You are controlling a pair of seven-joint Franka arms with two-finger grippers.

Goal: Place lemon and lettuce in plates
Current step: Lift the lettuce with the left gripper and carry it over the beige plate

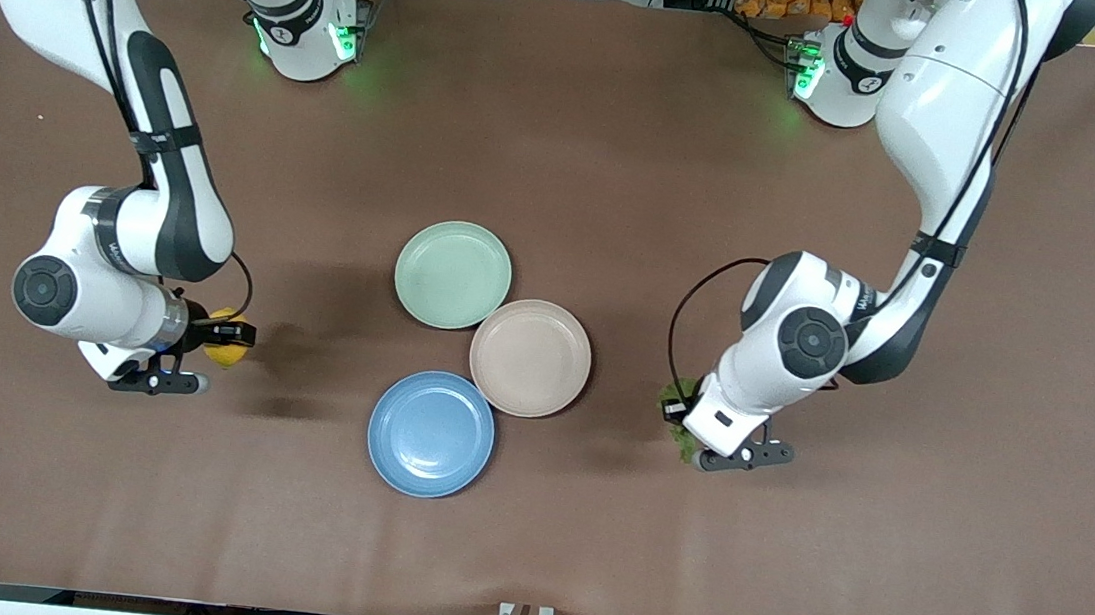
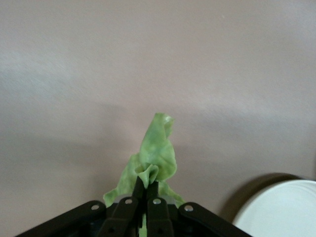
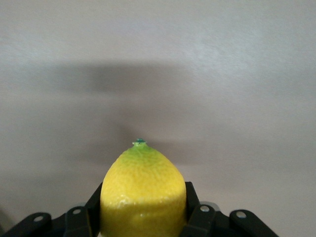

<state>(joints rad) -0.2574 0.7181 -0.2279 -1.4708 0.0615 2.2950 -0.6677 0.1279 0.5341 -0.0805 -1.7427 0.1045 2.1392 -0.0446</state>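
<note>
I have the lemon (image 1: 228, 339) clamped between the fingers of my right gripper (image 1: 225, 335), jaws pressed against its two sides. In my right wrist view the lemon (image 3: 143, 190) fills the space between the black fingers (image 3: 191, 207), its greenish tip pointing away from my wrist, and it hangs up over bare brown table (image 1: 524, 546) toward my right arm's end, at about nine o'clock from the cluster of plates.

My left gripper (image 1: 680, 423) is pinched fully together on the lettuce (image 1: 678, 431). The left wrist view shows the lettuce (image 2: 155, 153) standing up as a crumpled pale green leaf out of the tight fingertips (image 2: 139, 190), with the edge of a pale plate (image 2: 281, 210) just in the corner. This gripper is raised over the table toward my left arm's end, at about three o'clock from the plates.

Between my two grippers lie three plates. The blue plate (image 1: 431, 433) is nearest the front camera, the beige-pink plate (image 1: 531, 357) sits at about one o'clock from it, and the mint-green plate (image 1: 453, 273) is farthest from the camera; the beige-pink plate's rim overlaps the mint-green one and touches the blue one. All three are bare.
</note>
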